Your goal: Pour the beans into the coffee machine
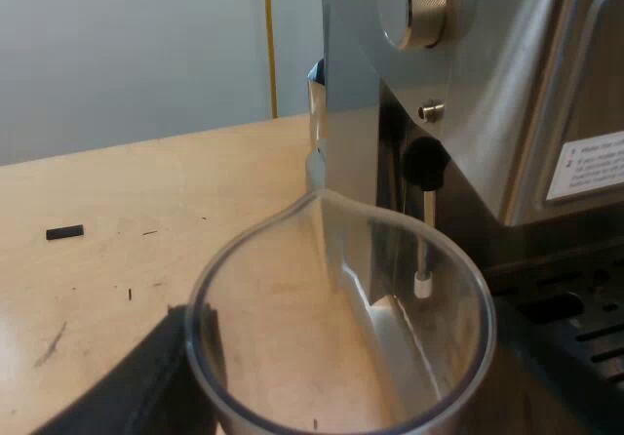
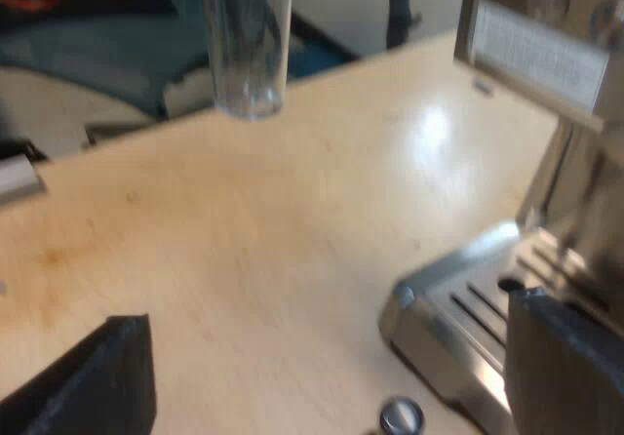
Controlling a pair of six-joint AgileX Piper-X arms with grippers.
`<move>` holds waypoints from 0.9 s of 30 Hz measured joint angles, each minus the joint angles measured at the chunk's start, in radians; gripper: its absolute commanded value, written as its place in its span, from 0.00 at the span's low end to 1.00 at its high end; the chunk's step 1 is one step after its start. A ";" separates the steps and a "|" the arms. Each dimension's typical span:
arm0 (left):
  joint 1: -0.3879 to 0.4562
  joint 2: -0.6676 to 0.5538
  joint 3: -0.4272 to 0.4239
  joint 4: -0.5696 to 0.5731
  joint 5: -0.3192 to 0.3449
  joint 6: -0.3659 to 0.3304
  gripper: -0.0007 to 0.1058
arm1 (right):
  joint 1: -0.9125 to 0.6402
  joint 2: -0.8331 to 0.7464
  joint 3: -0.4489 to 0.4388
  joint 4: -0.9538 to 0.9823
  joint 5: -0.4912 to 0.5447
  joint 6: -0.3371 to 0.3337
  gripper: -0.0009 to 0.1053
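A clear measuring glass [image 1: 341,318] is held close to the steel espresso machine [image 1: 507,84], and I can see the table through it, with no beans inside. My left gripper [image 1: 292,396] is shut on it, one black finger [image 1: 146,376] pressed against its wall. In the right wrist view the same glass [image 2: 249,45] hangs upright above the wooden table [image 2: 244,240]. My right gripper [image 2: 331,376] is open low over the table beside the machine's drip tray [image 2: 468,308], with nothing between its fingers.
The machine's steam wand [image 1: 426,220] with a black knob hangs just beyond the glass, under a round metal dial [image 1: 419,1]. A small black piece [image 1: 64,231] lies on the table. A small round metal part [image 2: 402,415] lies near the tray's corner.
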 measured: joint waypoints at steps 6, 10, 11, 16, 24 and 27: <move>0.000 0.000 0.117 -0.190 0.000 0.000 0.32 | 0.000 0.091 0.000 -0.004 0.076 0.000 0.75; 0.000 0.000 0.199 -0.326 0.000 0.000 0.32 | 0.000 0.147 0.000 -0.053 0.077 0.000 0.75; 0.000 0.000 0.210 -0.346 0.000 0.000 0.32 | 0.000 0.156 0.000 -0.064 0.077 0.002 0.75; 0.000 0.039 0.288 -0.483 0.000 0.000 0.32 | 0.000 0.224 0.000 -0.160 0.086 0.042 0.75; 0.000 0.171 0.306 -0.586 0.000 0.000 0.32 | 0.000 0.289 0.000 -0.199 0.102 0.065 0.75; 0.000 0.247 0.306 -0.675 0.000 0.000 0.32 | 0.000 0.315 0.000 -0.204 0.102 0.065 0.75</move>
